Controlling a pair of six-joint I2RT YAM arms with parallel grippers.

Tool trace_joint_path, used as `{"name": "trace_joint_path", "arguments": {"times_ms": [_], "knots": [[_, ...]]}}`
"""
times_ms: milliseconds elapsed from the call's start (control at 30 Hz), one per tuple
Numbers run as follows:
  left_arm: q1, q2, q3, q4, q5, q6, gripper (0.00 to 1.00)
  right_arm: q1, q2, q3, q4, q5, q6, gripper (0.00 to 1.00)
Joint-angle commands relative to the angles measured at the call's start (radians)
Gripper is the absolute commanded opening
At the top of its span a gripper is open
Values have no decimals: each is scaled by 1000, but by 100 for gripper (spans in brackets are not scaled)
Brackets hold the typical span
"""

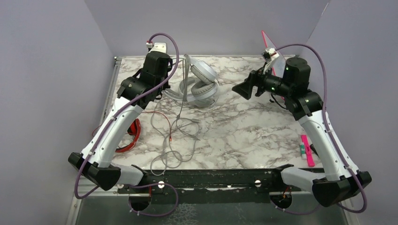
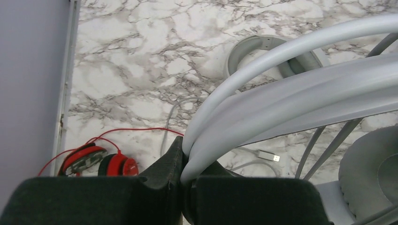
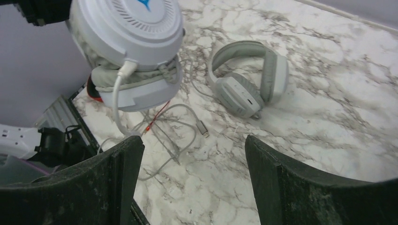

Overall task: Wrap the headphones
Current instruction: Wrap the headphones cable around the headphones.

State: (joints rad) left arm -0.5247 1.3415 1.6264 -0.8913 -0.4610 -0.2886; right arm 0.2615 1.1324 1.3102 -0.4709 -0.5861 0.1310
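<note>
Since the left fingers (image 2: 117, 197) are clamped on the white-silver headset's (image 3: 126, 33) band, it hangs above the surface (image 1: 244, 136), probably so its cable (image 3: 115, 103) dangles free for winding. Meanwhile the red headset (image 2: 98, 161) is mostly hidden under that arm. Further right the light grey headset (image 3: 248, 82) lies flat, and the right fingers (image 3: 291, 187) gape empty. Can't tell whose cord is whose.
</note>
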Motion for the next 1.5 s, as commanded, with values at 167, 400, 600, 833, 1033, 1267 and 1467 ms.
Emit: {"name": "trace_joint_path", "arguments": {"times_ms": [167,400,600,833,1033,1267,1467], "knots": [[2,23,95,-16,13,72,0,267,136,166,-6,200,-122,86],[2,66,128,-69,106,133,0,304,219,309,-74,258,-223,86],[2,84,116,-87,166,153,0,389,307,434,-107,304,-262,86],[-6,78,83,-86,266,195,0,423,413,558,-164,303,-285,81],[-3,91,56,-77,300,161,0,425,397,558,-277,380,-189,80],[78,137,130,-134,404,63,0,303,166,329,-221,487,-85,96],[80,125,93,-156,336,3,0,175,24,181,-62,-22,-213,88]]}}
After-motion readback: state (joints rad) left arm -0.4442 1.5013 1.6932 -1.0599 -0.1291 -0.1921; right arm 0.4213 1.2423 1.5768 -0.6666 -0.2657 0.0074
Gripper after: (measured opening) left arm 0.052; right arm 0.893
